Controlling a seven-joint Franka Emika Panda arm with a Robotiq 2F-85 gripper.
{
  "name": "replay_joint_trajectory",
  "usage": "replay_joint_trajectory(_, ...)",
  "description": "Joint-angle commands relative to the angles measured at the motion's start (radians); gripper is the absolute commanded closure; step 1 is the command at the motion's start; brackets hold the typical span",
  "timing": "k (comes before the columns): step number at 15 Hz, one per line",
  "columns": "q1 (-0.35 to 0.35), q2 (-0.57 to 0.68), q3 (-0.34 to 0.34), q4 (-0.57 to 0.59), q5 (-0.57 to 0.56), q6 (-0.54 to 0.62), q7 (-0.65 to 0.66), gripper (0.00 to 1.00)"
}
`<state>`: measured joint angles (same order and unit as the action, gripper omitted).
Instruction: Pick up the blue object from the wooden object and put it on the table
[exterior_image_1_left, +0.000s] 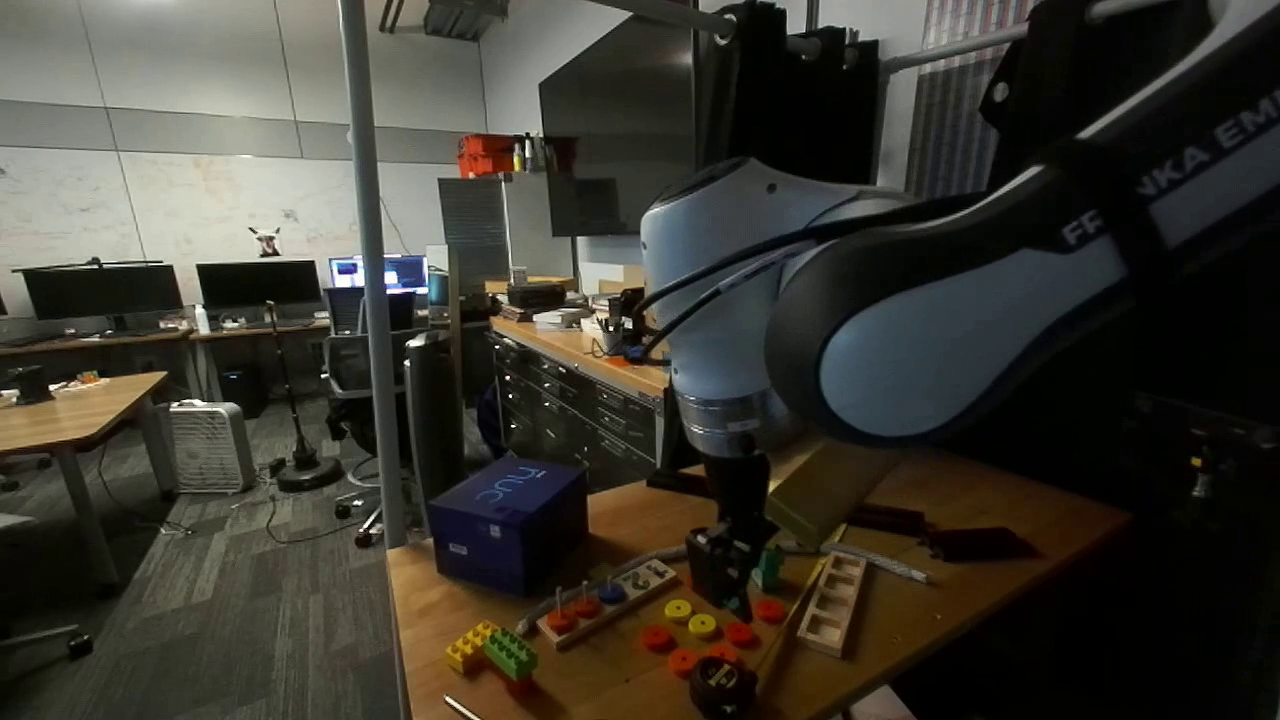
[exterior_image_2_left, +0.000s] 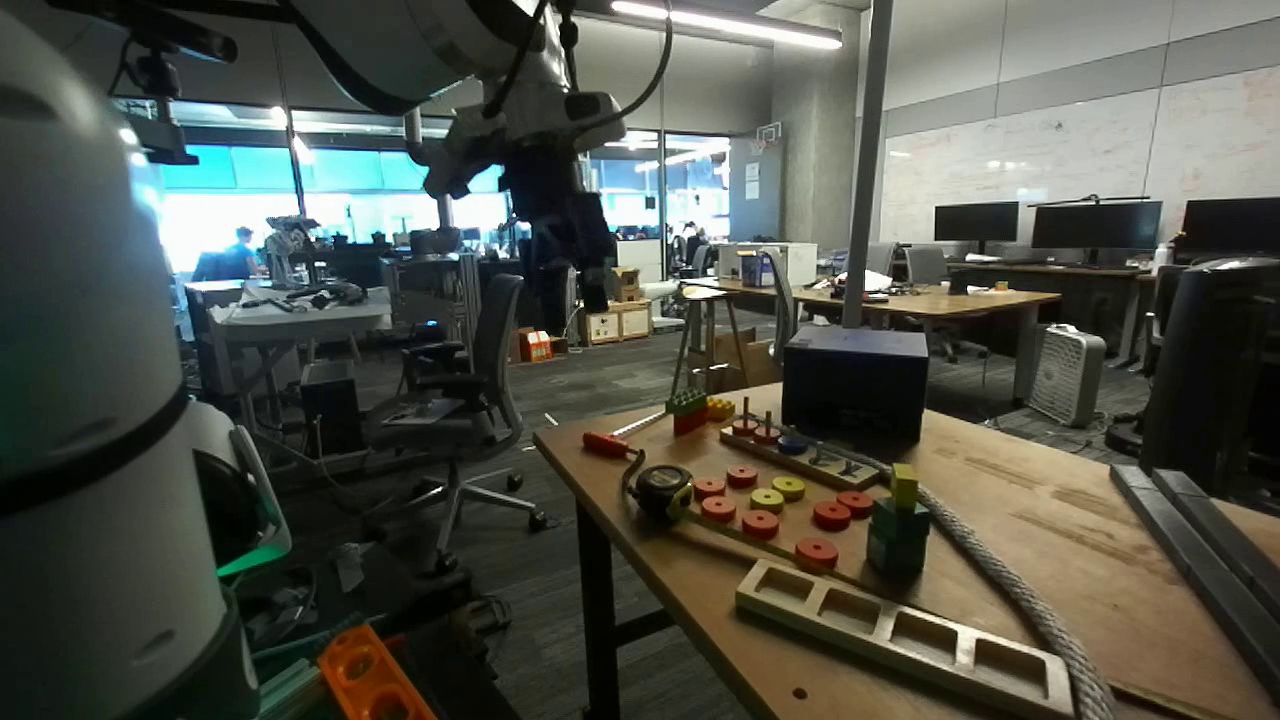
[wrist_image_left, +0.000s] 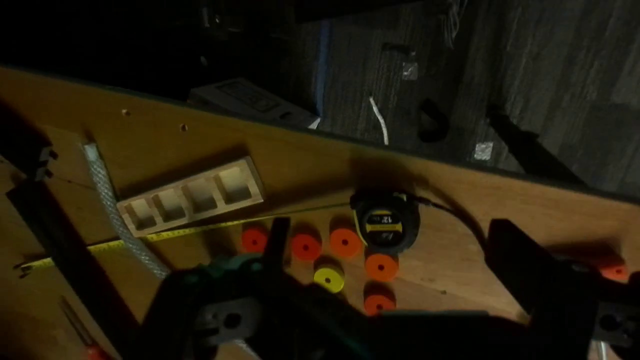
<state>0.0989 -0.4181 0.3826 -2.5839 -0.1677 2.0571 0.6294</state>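
Observation:
A blue ring sits on a long wooden peg board at the table's back left; the ring (exterior_image_1_left: 611, 592) (exterior_image_2_left: 793, 444) and the board (exterior_image_1_left: 652, 574) (exterior_image_2_left: 850, 470) show in both exterior views. Red rings (exterior_image_1_left: 586, 604) sit on pegs beside it. The ring and board are out of the wrist view. The wooden table (exterior_image_1_left: 600, 685) (exterior_image_2_left: 1000, 480) carries them. My gripper (exterior_image_1_left: 722, 590) (exterior_image_2_left: 573, 295) hangs above the table, apart from the board. In the wrist view its fingers (wrist_image_left: 391, 225) are wide apart with nothing held between them.
Several loose red and yellow rings (exterior_image_2_left: 767, 500) and a black tape measure (wrist_image_left: 386, 222) with its tape drawn out lie on the table. A wooden tray (exterior_image_2_left: 905, 635), stacked green blocks (exterior_image_2_left: 897, 540), a grey rope (exterior_image_2_left: 1000, 580), toy bricks (exterior_image_1_left: 510, 652) and a blue box (exterior_image_1_left: 510, 525) stand around.

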Motion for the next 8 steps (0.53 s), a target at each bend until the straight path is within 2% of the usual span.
replay_joint_trajectory(1,-0.046,0.128,0.040,0.095,-0.093,0.090,0.245,0.00)
replay_joint_trajectory(4,-0.059,0.245,0.039,0.195,-0.187,0.112,0.465,0.00)
replay_joint_trajectory(8,-0.031,0.426,-0.008,0.366,-0.299,0.086,0.743,0.00)
